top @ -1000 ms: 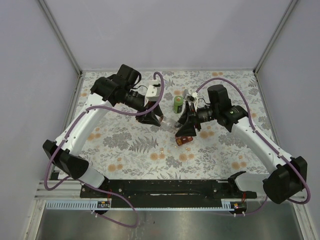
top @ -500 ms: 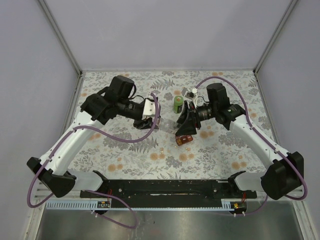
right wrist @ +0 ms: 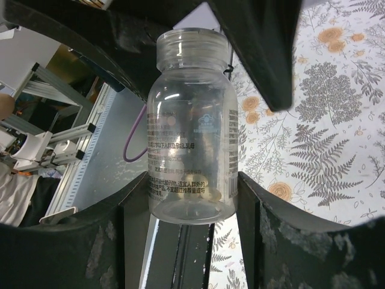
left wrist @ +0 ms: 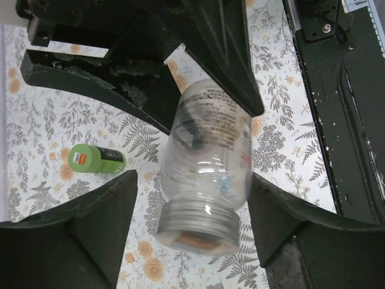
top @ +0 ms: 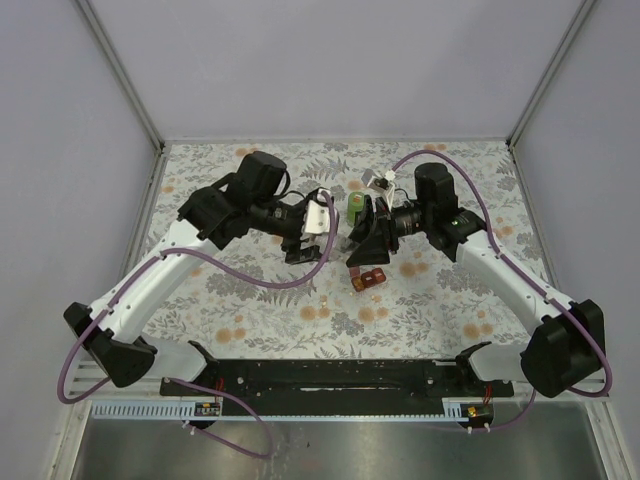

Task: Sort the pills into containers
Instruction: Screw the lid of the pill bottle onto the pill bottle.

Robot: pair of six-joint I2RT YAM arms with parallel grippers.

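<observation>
Overhead view: a table w/ a floral cloth [top: 250, 290], two robot arms meeting mid-table.

On the left, my left gripper [left wrist: 191, 179] has its jaws spread wide either side of a clear bottle [left wrist: 207, 150]. There is a gap on both sides, so it holds nothing.

The clear bottle is up in the air btwn my two grippers, above the cloth, neck end toward my left wrist. A few pale pills [right wrist: 195, 191] lie loose inside at the base end. I can't tell whether a cap is on the neck.

Just beyond, on the far side, a green bottle [top: 355, 207] sits on the cloth.

On the right, my right gripper [right wrist: 189, 180] is partly closed, fingers pressed on both sides of the clear bottle's lower body, and it alone carries the bottle.

Nearer than that gripper, a dark red pill box [top: 368, 281] lies on the cloth.

Handling, my guess: the clear bottle is prob. light, stiff plastic w/ smooth, slick, round walls, so it could twist or slide in a loose pinch. Best hold is across the straight body, not the ridged neck. The pills are tiny and loose, and would spill if an open neck tips down.
</observation>
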